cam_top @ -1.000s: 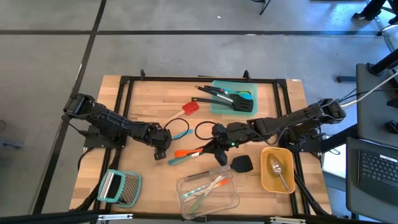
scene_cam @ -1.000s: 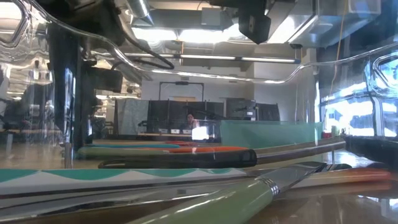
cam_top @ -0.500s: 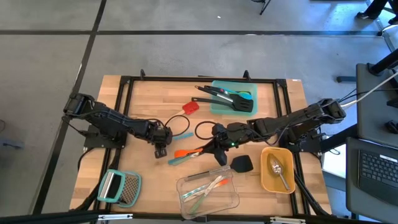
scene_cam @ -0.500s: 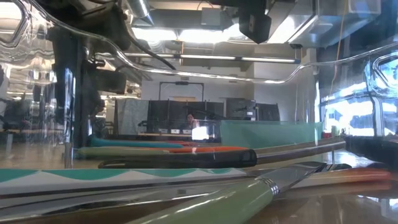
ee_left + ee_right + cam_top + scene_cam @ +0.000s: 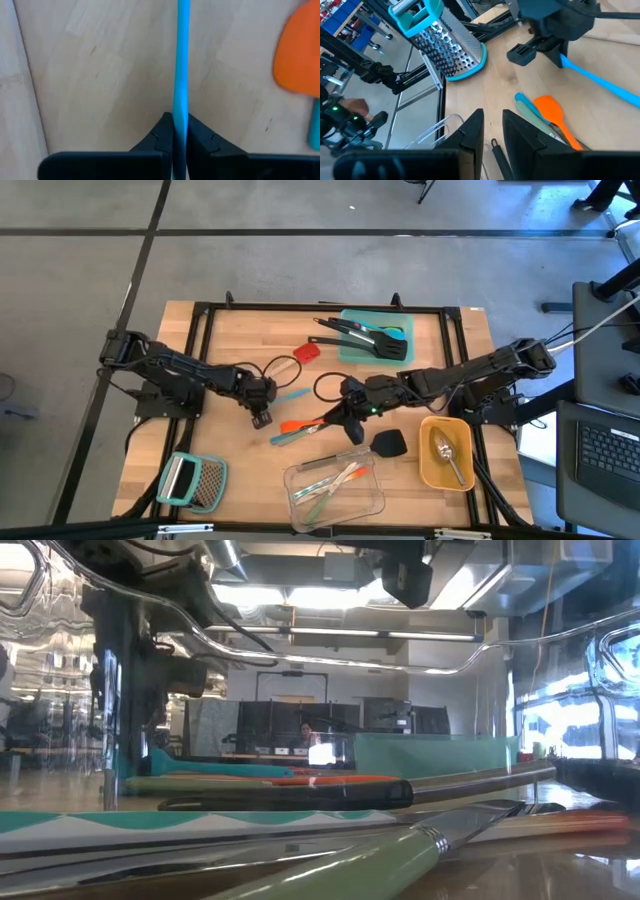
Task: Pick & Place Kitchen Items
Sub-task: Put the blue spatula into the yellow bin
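Note:
A slim blue tool [image 5: 293,394] lies on the wooden table left of centre, and my left gripper [image 5: 262,416] is shut on one end of it. An orange spatula [image 5: 298,425] and a teal tool [image 5: 285,438] lie side by side just nearer. My right gripper [image 5: 493,117] hangs above the table's middle, a narrow gap between its fingers and nothing in it. Below it the thin handle [image 5: 496,152] of a black spatula [image 5: 390,443] lies on the table. My left gripper pinches the blue tool's end [image 5: 180,117] between its two fingers, which come steeply from above. The tool runs straight out between the fingertips. The held end [image 5: 565,62] sits slightly raised; the tool slants away toward its other end [image 5: 307,391] on the table.
A teal tray [image 5: 348,350] at the far middle holds black spatulas, with a red spatula [image 5: 306,351] beside it. Near the front stand a clear container [image 5: 333,485] with slim tools, a yellow bowl [image 5: 445,450] with a spoon, and a grater [image 5: 190,480] at the left.
My left gripper has shifted a little toward the table's far edge and rolled at the wrist. In the low view the blue tool's end at the gripper has tipped up off the table while the rest stays down.

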Tool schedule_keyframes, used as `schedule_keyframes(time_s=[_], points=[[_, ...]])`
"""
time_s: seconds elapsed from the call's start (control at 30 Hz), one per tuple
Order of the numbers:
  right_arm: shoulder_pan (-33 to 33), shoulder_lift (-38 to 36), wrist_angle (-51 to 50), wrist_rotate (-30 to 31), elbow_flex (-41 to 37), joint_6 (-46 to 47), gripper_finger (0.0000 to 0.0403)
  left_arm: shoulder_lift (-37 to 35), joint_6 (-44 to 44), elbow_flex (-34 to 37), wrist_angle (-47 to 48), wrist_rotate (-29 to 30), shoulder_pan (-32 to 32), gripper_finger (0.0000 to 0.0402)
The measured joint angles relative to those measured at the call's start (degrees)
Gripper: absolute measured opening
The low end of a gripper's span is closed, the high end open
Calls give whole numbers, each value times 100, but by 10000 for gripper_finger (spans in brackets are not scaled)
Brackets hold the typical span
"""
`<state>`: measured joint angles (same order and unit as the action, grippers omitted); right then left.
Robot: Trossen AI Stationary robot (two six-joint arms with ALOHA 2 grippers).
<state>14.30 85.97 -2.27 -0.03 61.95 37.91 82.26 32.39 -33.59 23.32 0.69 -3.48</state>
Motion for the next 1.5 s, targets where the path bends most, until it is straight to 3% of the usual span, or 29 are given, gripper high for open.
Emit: schedule_keyframes(time_s=[0.17,0.37,0.5,0.73,1.0,1.17,1.5], points=[[-51,0,60,2,2,21,73,-411,248,7,-322,-420,131,16],[-113,2,147,0,2,177,73,-749,499,1,-912,-395,222,16],[-170,4,430,1,2,795,73,-983,737,-1,-1292,-46,233,16],[-341,4,2766,475,2,1119,73,-1580,1012,-17,-2416,714,522,16],[-699,4,5082,1058,7,1117,80,-2299,1059,-23,-4331,712,954,16],[-951,4,5071,1066,9,1186,119,-2732,1052,-26,-5112,694,973,16],[-1292,4,4098,1293,160,1281,234,-2957,1034,-30,-5224,432,543,16]])
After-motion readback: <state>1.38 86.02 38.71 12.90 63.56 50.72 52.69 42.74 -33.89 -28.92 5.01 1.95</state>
